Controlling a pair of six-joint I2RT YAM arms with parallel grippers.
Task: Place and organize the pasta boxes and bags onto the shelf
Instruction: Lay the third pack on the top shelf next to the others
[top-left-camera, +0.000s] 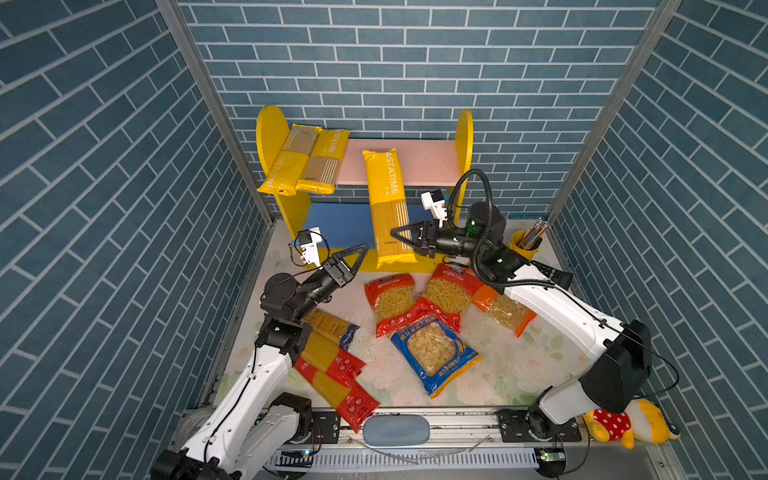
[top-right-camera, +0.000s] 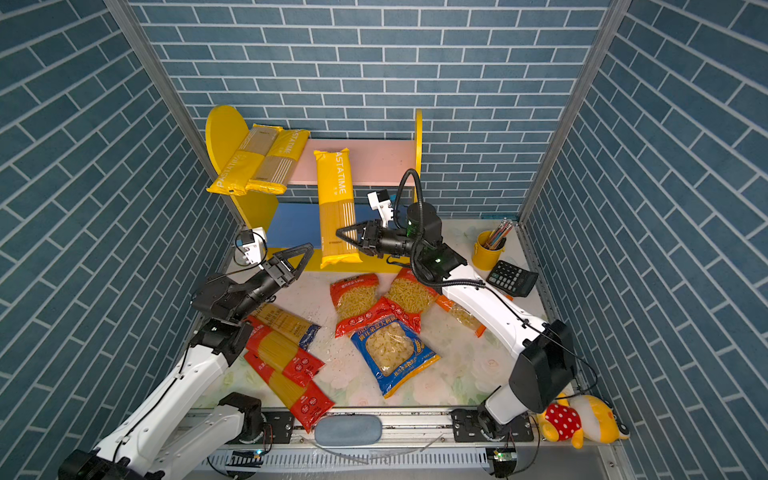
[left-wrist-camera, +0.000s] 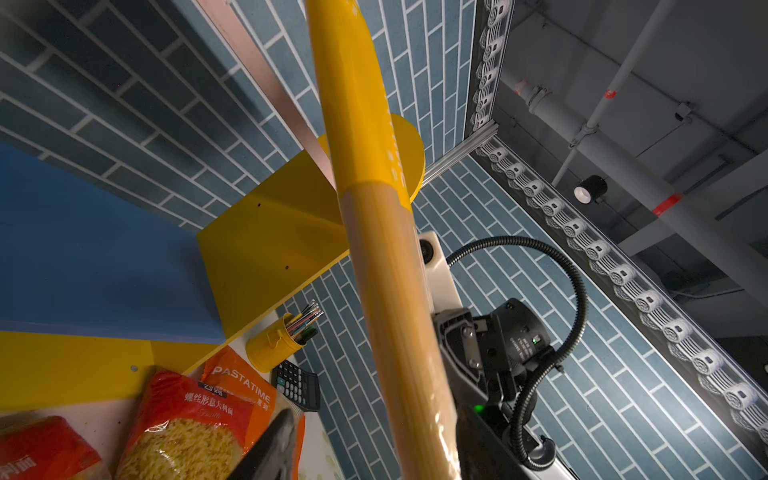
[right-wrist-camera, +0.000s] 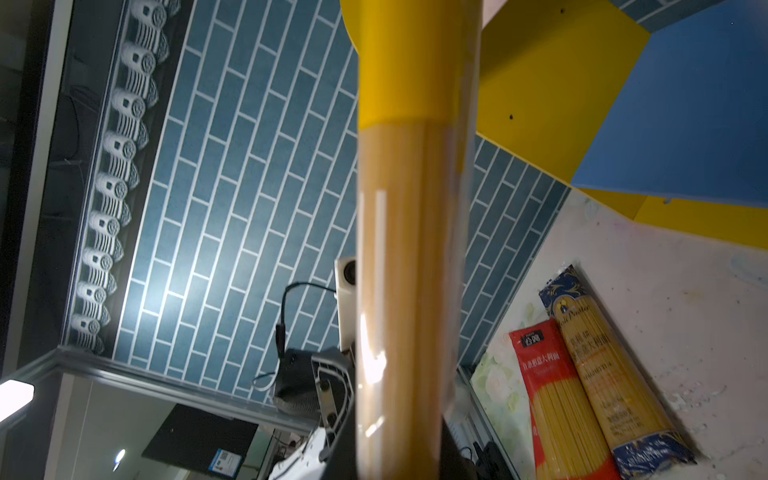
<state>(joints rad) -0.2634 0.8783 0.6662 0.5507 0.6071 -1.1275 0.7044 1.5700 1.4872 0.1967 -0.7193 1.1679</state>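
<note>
Shelving step: right gripper (top-left-camera: 397, 235) pinches an upright spaghetti pack (top-left-camera: 384, 187) before the shelf (top-left-camera: 270, 137); left gripper (top-left-camera: 363, 249) is spread. Next, probably, lay it on a board.

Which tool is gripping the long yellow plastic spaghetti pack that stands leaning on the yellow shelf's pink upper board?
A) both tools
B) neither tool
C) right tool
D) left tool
C: the right tool is shut on the lower, clear part of the long yellow plastic spaghetti pack, while the left tool is open beside it, not gripping.
</note>
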